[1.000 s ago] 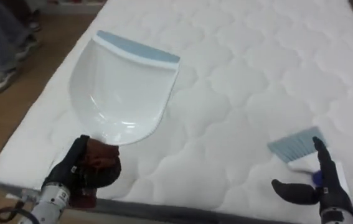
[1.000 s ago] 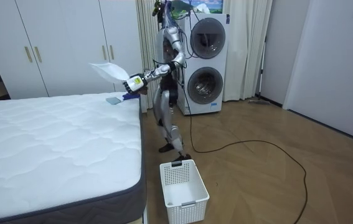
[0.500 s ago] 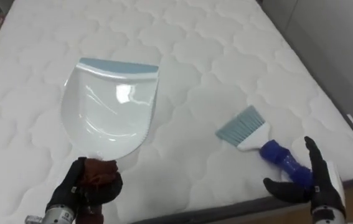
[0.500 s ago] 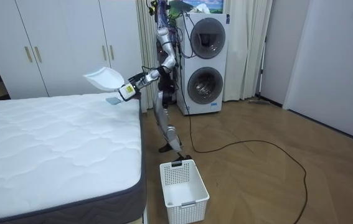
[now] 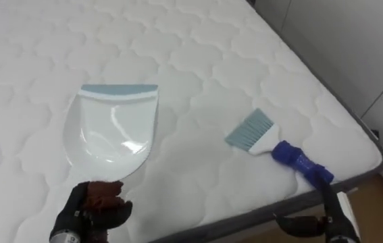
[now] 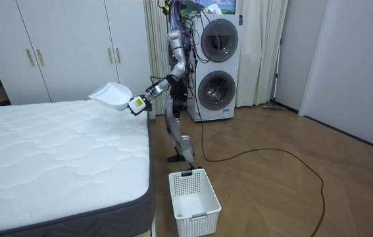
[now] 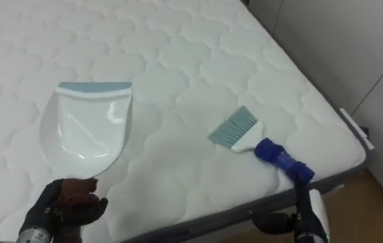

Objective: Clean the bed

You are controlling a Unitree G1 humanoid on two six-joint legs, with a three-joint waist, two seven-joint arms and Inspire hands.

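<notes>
Left hand, eye views: the left hand [image 5: 90, 214] sits low on the left, fingers curled round the brown handle of a white dustpan [image 5: 110, 131].
Dustpan: it reaches away from that hand over the quilted white mattress [image 5: 198, 61], its pale blue lip farthest from the robot (contact with the quilting cannot be told).
Brush: the brush [image 5: 277, 147] lies flat near the mattress's right corner, bristles toward the dustpan, blue handle toward the edge, with bare quilting between the two.
Right hand: the right hand [image 5: 326, 219] hangs above the bed's edge, near the brush handle's end but apart from it, thumb and fingers spread, holding nothing.
Robot, room view: it stands at the bed's far corner, before stacked washing machines [image 6: 220, 66], leaning toward the mattress.
Dustpan, room view: it is held out over that corner, on the room view's left of the left hand.
Floor: a white basket [image 6: 194, 194] stands on the wooden boards beside the bed.
</notes>
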